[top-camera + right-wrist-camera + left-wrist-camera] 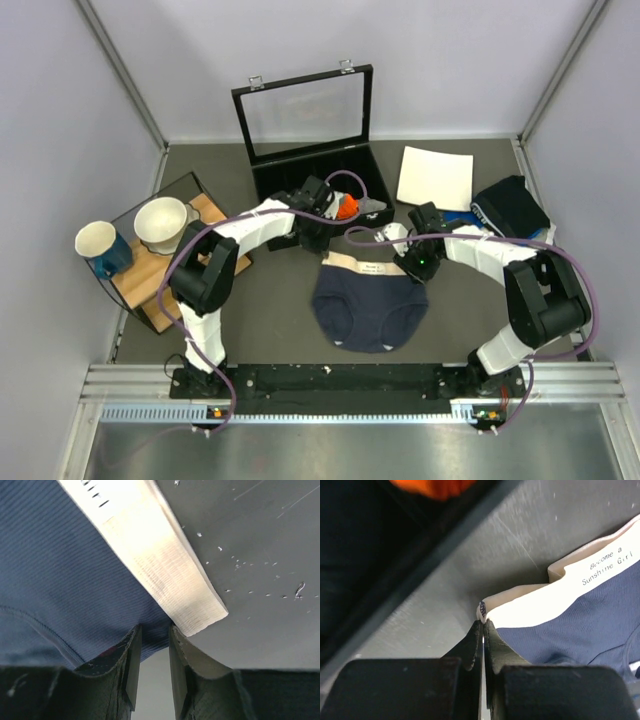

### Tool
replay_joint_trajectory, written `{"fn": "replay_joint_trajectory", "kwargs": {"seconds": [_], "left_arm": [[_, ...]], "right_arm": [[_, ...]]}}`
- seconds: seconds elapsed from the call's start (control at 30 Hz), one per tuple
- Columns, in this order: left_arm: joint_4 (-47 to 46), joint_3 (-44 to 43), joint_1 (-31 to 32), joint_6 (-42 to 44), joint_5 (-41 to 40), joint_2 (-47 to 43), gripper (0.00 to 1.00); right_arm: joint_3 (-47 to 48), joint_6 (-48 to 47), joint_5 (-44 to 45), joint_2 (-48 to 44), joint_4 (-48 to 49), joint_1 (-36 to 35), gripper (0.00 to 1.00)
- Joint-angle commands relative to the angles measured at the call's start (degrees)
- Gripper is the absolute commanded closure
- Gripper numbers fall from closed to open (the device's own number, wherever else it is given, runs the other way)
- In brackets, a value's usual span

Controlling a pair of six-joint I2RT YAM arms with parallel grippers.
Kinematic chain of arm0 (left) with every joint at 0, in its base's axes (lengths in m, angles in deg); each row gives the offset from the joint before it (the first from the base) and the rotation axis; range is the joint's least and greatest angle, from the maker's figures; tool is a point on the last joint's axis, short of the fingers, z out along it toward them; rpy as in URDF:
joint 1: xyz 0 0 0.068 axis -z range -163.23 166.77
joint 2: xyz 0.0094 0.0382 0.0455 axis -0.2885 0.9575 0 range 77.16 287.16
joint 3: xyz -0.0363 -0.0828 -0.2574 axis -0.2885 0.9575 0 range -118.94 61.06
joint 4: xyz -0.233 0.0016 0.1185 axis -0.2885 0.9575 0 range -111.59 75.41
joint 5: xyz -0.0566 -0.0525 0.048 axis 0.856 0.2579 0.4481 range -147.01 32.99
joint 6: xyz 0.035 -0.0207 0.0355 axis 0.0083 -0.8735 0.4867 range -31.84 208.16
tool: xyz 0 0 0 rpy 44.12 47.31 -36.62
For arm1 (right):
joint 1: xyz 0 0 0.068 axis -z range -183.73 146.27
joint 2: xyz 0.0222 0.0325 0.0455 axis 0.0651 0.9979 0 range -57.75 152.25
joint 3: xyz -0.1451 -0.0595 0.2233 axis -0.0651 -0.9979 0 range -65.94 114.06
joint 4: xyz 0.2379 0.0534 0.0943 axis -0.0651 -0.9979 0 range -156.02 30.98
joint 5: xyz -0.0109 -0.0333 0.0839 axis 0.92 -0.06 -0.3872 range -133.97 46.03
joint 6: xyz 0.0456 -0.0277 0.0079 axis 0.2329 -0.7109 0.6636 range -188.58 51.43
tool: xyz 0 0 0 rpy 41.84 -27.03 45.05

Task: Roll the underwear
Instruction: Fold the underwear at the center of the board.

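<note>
The underwear (368, 305), navy with a pale beige waistband (362, 265), lies flat mid-table with the waistband at the far side. My left gripper (322, 247) sits at the waistband's left corner. In the left wrist view its jaws (483, 622) are shut, pinching that corner of the waistband (530, 612). My right gripper (412, 263) is at the waistband's right corner. In the right wrist view its jaws (155, 627) stand slightly apart just over the navy fabric (60, 570) beside the waistband end (180, 590), with no fabric between them.
A black case (312, 170) with an open glass lid stands behind, holding an orange cloth (347, 208) and a grey cloth (373, 208). A white sheet (436, 177) and a folded dark garment (512, 207) lie at the back right. A wooden tray (150, 275) with a bowl (165, 222) and a cup (100, 245) is on the left.
</note>
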Motion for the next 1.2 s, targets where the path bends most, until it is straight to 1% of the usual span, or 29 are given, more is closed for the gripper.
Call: {"fn": "replay_joint_trajectory", "kwargs": {"seconds": [0.0,0.07,0.1,0.13,0.23,0.3,0.33,0.37,0.4,0.43,0.47,0.5,0.53,0.57,0.6,0.63,0.67,0.7,0.77,0.8,0.83,0.87,0.9,0.93,0.97,1.0,1.07,1.13,1.17], "left_arm": [[6.14,-7.55,0.36,4.91,-6.51,1.70,1.00],[6.93,-9.22,0.45,5.26,-6.43,1.53,0.99],[7.19,-9.49,0.54,5.43,-6.34,0.84,0.96],[7.20,-9.40,0.54,5.44,-6.77,0.31,0.87],[7.20,-8.53,0.63,5.87,-7.39,-3.29,0.77],[6.85,-7.83,0.54,6.58,-8.53,-7.49,0.73],[6.76,-6.95,0.54,6.93,-9.14,-9.26,0.72],[6.67,-6.51,0.54,7.97,-9.85,-11.02,0.69],[6.41,-5.11,0.54,8.59,-10.46,-15.13,0.68],[5.19,-4.05,0.54,9.12,-11.08,-17.60,0.64],[4.48,-2.74,0.54,10.00,-11.87,-20.15,0.57],[3.60,-1.25,0.54,10.27,-14.05,-25.66,0.54],[0.98,2.69,0.45,10.18,-14.59,-28.58,0.47],[-0.78,5.51,0.37,8.79,-15.30,-31.92,0.26],[-3.32,12.15,-0.16,7.04,-16.00,-38.83,0.07],[-5.79,15.96,-0.60,5.19,-15.66,-42.46,0.02],[-11.38,19.65,-1.56,1.61,-14.61,-48.94,0.02],[-14.05,26.65,-2.00,0.09,-9.64,-51.88,0.02],[-18.18,32.14,-2.44,-4.90,-5.65,-57.50,0.02],[-18.20,35.82,-2.45,-6.67,-4.42,-58.40,0.04],[-18.29,37.43,-2.45,-8.61,-2.84,-59.02,0.07],[-18.64,39.09,-2.45,-12.11,-1.17,-59.46,0.10],[-22.04,42.77,-2.36,-13.45,1.02,-59.38,0.12],[-24.51,44.63,-2.36,-14.94,4.96,-58.85,0.20],[-26.18,45.95,-2.18,-17.56,5.78,-57.02,0.23],[-28.99,47.62,-1.75,-18.46,5.88,-55.79,0.25],[-29.54,47.55,-0.70,-18.30,5.09,-51.76,0.26],[-29.71,46.15,-0.34,-18.12,4.30,-48.41,0.26],[-29.72,45.45,-0.16,-17.42,3.34,-45.08,0.26]], "right_arm": [[-0.62,0.65,-1.44,-2.78,0.20,0.62,0.71],[-0.53,0.65,-2.41,-3.40,0.02,0.70,0.70],[-0.53,0.65,-2.85,-4.36,-0.15,0.79,0.70],[-0.45,0.65,-3.20,-4.89,-0.15,0.97,0.68],[-0.01,1.00,-5.04,-8.74,-0.24,2.54,0.65],[0.52,1.00,-8.64,-11.74,-0.33,4.83,0.63],[0.61,0.74,-10.39,-15.32,-0.68,5.62,0.61],[0.70,-1.35,-14.33,-16.92,-1.20,6.15,0.60],[0.79,-3.63,-16.54,-18.85,-2.42,6.24,0.59],[0.79,-6.35,-19.43,-22.35,-5.05,6.24,0.54],[0.18,-12.91,-25.81,-24.56,-6.64,6.24,0.50],[-0.44,-16.63,-28.92,-26.67,-7.79,6.24,0.45],[-1.40,-20.49,-31.74,-28.78,-8.76,6.15,0.25],[-4.28,-29.14,-36.99,-33.07,-10.42,6.24,0.11],[-6.31,-33.15,-39.04,-34.94,-10.61,6.24,0.01],[-8.07,-37.28,-40.72,-36.26,-10.96,6.24,0.01],[-8.53,-44.02,-43.43,-34.45,-13.66,6.24,0.01],[-8.01,-44.69,-44.50,-32.17,-14.64,6.07,0.01],[-5.12,-42.43,-45.56,-28.30,-14.92,4.93,0.02],[-4.06,-41.28,-45.13,-24.88,-14.66,4.23,0.03],[-2.92,-40.14,-44.61,-23.63,-14.57,2.74,0.04],[-1.17,-36.04,-43.21,-22.40,-13.78,1.86,0.04],[-0.36,-32.87,-42.24,-20.56,-11.51,1.15,0.04],[0.43,-30.05,-41.27,-19.50,-10.36,0.62,0.04],[1.83,-24.80,-39.09,-18.62,-9.39,0.01,0.04],[2.62,-22.66,-38.19,-17.74,-8.86,0.00,0.04],[3.60,-18.62,-36.00,-15.19,-8.33,0.00,0.02],[3.08,-17.02,-35.64,-13.87,-7.10,0.00,0.01],[1.94,-16.93,-35.98,-13.78,-6.75,0.00,0.01]]}}
